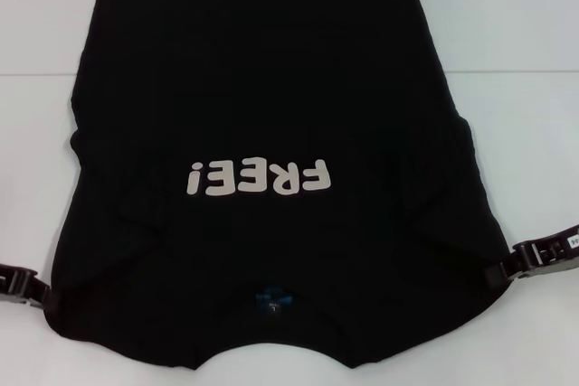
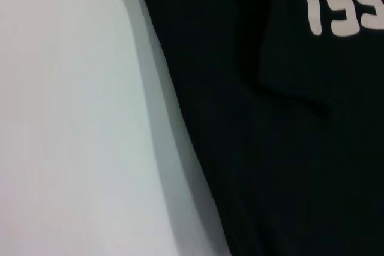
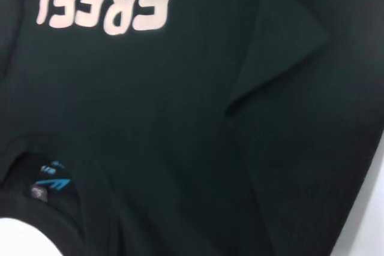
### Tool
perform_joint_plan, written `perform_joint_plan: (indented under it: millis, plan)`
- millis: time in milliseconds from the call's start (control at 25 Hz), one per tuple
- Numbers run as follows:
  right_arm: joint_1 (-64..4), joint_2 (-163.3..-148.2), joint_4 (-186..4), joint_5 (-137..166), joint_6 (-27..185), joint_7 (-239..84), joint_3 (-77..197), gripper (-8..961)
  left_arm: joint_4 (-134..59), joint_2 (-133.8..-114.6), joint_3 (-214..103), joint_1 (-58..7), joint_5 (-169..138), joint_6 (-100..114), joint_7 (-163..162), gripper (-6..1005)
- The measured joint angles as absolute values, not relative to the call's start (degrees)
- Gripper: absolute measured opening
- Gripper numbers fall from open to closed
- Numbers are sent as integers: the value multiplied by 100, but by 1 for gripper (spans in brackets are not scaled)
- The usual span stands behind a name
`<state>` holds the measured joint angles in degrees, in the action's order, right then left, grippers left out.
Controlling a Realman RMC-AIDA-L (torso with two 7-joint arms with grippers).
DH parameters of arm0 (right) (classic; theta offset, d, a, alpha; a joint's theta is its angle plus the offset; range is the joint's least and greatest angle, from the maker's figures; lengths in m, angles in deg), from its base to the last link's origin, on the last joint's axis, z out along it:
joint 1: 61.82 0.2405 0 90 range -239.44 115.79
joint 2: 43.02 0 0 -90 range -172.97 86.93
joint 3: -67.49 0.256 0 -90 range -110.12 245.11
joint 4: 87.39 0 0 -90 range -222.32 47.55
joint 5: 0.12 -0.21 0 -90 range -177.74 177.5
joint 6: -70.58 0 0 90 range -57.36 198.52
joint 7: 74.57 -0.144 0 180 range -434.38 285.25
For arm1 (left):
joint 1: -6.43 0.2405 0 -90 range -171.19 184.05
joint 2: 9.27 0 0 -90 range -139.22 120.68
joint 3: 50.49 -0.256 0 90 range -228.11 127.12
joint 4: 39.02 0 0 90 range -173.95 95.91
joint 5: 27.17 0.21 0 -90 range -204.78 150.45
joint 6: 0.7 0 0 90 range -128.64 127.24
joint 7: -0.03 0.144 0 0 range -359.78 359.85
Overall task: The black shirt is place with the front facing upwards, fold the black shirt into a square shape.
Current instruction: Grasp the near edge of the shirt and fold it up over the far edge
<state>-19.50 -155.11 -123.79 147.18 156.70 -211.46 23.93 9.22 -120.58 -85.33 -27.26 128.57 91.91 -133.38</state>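
Observation:
The black shirt (image 1: 271, 88) lies flat on the white table (image 1: 516, 33), front up, collar toward me. Its pale "FREE!" lettering (image 1: 258, 178) reads upside down, and a small blue neck label (image 1: 274, 298) shows at the collar. Both sleeves look folded in over the body. My left gripper (image 1: 41, 294) sits at the shirt's near left corner. My right gripper (image 1: 503, 270) touches the shirt's near right edge. The left wrist view shows the shirt's (image 2: 270, 148) side edge against the table (image 2: 72, 118). The right wrist view shows the lettering (image 3: 108, 4) and the label (image 3: 54, 178).
Bare white table surrounds the shirt on the left, right and far sides. A fold crease (image 3: 264, 70) runs across the cloth near the right sleeve.

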Motion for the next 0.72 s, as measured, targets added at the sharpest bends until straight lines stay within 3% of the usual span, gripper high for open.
perform_joint_plan:
  millis: [480,720]
  plan:
    - [-2034,-15175,-12468,14658,16819,-20570,2538,40,623,-11832,-8650,-2871,12908,10246,-13317,48]
    - [-2231,-15107,-12468,14770,17739,-19833,2567,39,380,-11766,-8998,-2938,13121,11158,-13109,47]
